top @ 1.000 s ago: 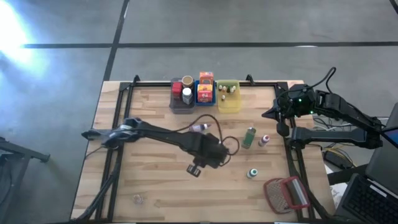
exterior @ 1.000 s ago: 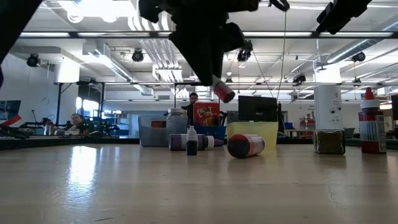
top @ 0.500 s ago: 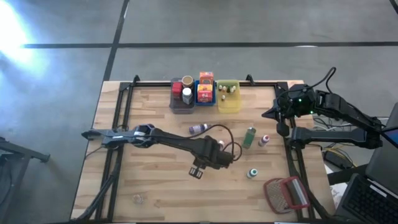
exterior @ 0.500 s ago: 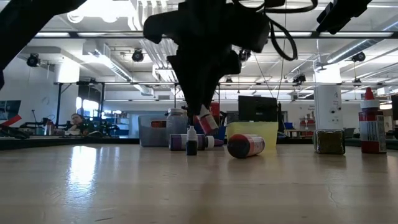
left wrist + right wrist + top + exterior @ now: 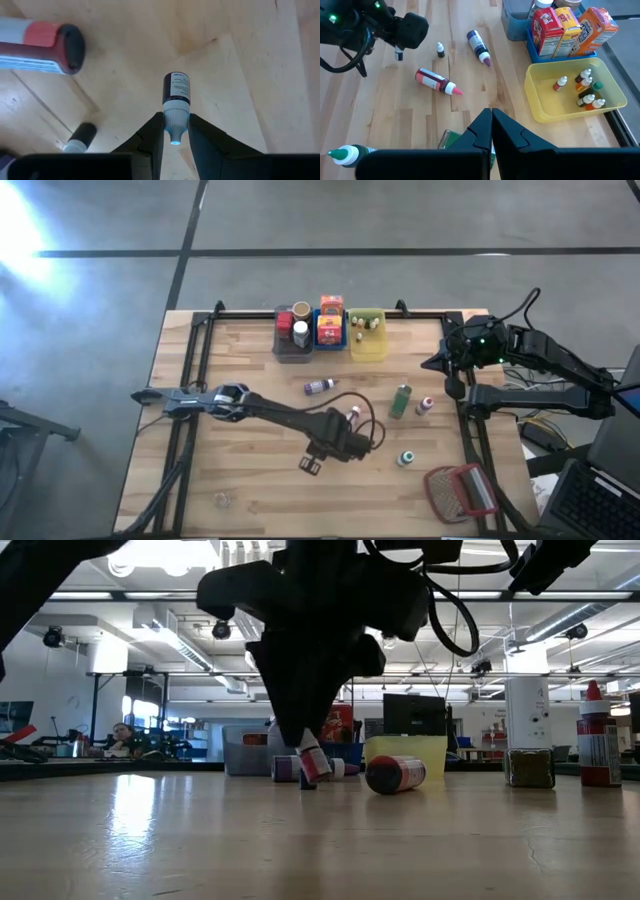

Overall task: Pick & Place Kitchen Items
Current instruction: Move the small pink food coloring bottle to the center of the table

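Note:
My left gripper (image 5: 175,119) hangs over the middle of the table (image 5: 250,480), pointing down, shut on a small dark bottle (image 5: 176,90) with a white cap. The low view shows that bottle (image 5: 312,762) tilted just above the tabletop; I cannot tell whether its base touches. A red bottle (image 5: 40,42) and a tiny white-capped bottle (image 5: 80,137) are close by. A purple bottle (image 5: 320,387), a green bottle (image 5: 401,400) and two small bottles (image 5: 427,405) (image 5: 406,458) lie on the wood. My right gripper (image 5: 491,117) waits shut, raised at the table's right edge. My left gripper pinches the small bottle's white cap end (image 5: 175,111) between its two fingers. The fingers come from above, pointing down. The dark labelled body sticks out below the fingertips toward the table, slightly tilted.
At the far edge stand a grey bin (image 5: 292,330) with jars, a blue bin (image 5: 331,325) with boxes and a yellow bin (image 5: 368,332) with tiny bottles. A red-framed mesh object (image 5: 460,490) lies near the front right corner. Bare wood stretches across the table's left half.
My left gripper has come down toward the tabletop and a little toward the near edge, tipping to point straight down. The small bottle went down with it, from well above the lying bottles to just over the wood.

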`<action>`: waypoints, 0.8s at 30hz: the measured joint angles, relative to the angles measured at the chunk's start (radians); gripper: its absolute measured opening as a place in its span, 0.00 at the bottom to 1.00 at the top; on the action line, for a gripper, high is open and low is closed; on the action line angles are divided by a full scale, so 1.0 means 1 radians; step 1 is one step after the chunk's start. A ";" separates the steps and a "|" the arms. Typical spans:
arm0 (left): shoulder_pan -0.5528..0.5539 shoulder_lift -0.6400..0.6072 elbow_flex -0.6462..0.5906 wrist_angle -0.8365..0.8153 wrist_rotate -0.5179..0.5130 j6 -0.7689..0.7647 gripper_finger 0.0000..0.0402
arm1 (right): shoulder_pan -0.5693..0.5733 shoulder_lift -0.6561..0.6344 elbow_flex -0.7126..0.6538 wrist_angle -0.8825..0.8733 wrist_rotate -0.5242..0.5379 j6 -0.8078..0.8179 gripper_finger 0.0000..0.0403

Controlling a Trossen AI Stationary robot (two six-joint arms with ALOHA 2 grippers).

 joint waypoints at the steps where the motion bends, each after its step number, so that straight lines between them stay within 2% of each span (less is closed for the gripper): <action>1: -0.004 0.000 -0.003 0.000 0.000 0.007 0.22 | 0.000 0.000 0.000 0.000 0.000 0.000 0.02; 5: -0.023 0.000 -0.012 0.001 -0.041 0.083 0.22 | 0.000 0.000 0.000 0.000 0.000 0.000 0.02; 13: -0.085 0.000 -0.026 0.024 -0.319 0.347 0.22 | 0.000 0.000 0.000 0.000 0.000 0.000 0.02; 24: -0.148 0.000 -0.171 0.166 -0.608 0.670 0.22 | 0.000 0.000 0.000 0.000 0.000 0.000 0.02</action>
